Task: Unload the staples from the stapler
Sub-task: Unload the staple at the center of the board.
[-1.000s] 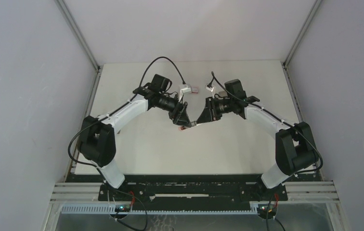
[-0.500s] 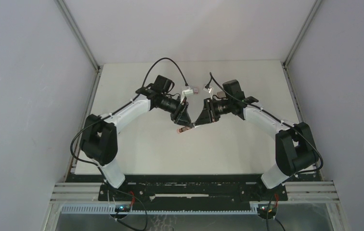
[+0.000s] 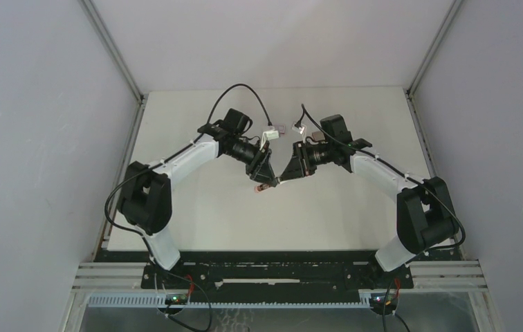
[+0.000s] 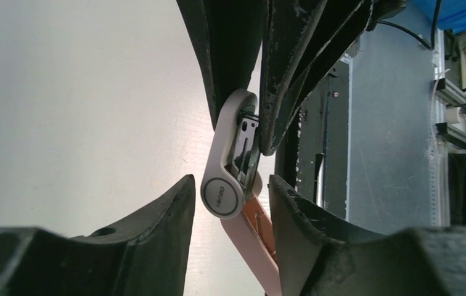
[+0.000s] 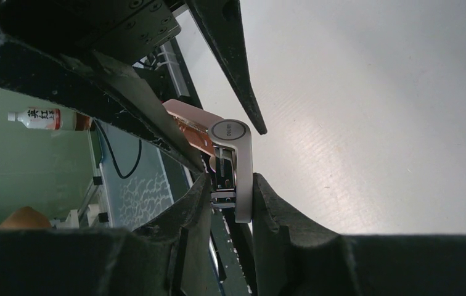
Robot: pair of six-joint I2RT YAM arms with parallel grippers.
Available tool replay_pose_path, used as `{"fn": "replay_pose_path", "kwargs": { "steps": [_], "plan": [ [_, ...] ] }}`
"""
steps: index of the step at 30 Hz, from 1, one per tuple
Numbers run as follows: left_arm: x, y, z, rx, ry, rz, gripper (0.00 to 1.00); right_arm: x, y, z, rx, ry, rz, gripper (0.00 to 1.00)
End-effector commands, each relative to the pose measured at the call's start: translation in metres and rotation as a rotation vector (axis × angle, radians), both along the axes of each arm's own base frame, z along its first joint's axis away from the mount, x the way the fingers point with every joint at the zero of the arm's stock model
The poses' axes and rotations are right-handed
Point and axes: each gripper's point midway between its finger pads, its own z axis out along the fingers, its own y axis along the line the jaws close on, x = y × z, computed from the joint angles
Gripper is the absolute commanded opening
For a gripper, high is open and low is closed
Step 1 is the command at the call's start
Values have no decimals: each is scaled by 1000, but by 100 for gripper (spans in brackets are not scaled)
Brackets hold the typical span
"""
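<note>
**Both grippers at the stapler, held above the table.** The right gripper has its jaws clamped on the grey top arm of the stapler. The left gripper has its jaws set narrowly either side of the hinge end and the pink base. A sliver of light shows on one side, so whether they press cannot be told. The stapler hangs between the two grippers, swung open at the hinge.

No staples can be made out. They are judged to sit inside the metal channel under the grey arm. A strip of staples is likely light, stiff and smooth, and it breaks apart easily if bent. It is best taken by its long sides and drawn straight along the channel. The stapler itself is rigid, and its flat flanks give the surest hold.

Below lies a plain pale table, matte and level. Blank grey walls stand on three sides, and the arms' bases are at the near edge.
</note>
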Motion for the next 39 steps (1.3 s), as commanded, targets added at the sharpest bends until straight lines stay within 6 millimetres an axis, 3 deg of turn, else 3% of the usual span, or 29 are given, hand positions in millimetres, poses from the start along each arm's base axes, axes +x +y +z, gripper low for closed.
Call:
{"fn": "replay_pose_path", "kwargs": {
  "steps": [1, 5, 14, 21, 26, 30, 39],
  "plan": [
    [-2, -8, 18, -55, -7, -50, 55, 5, 5, 36, 52, -152, 27, 12],
    [-6, -9, 19, -65, 25, -72, 55, 5, 6, 37, 47, -169, 31, 12],
    [-9, -11, 19, -91, 67, -90, 47, 1, 10, 34, 37, -183, 47, 12],
    [-11, -12, 18, -99, 77, -99, 39, 0, 10, 34, 40, -181, 55, 12],
    [-11, -12, 18, -105, 82, -102, 27, -1, 10, 32, 40, -173, 59, 14],
    [-11, -12, 18, -101, 78, -100, 21, 0, 11, 30, 40, -162, 60, 23],
    [9, -4, 11, -38, 16, -25, 17, 16, -4, 31, 51, -118, -8, 62]
  ]
}}
